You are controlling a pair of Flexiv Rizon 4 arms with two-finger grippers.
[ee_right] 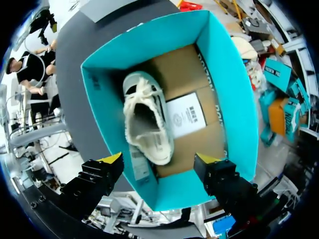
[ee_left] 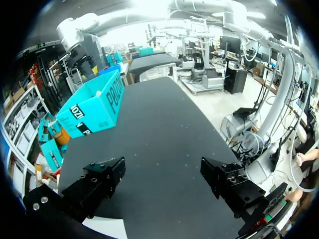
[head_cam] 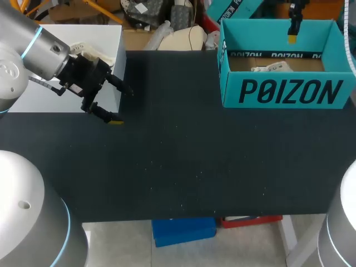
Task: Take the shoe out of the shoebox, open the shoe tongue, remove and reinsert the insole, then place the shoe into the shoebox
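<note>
Desk (head_cam: pixel 194 167): black matte top, fine pale specks scattered across the middle and toward the near edge.

White open-topped box (head_cam: pixel 105 36): sits at the far left corner, flush along the left edge. Its side facing the desk's middle is in shade. One pale corner also shows in the left wrist view (ee_left: pixel 107 228).

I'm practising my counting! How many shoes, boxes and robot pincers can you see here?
shoes: 2
boxes: 2
pincers: 2, the left pincer and the right pincer
Total: 6
</note>
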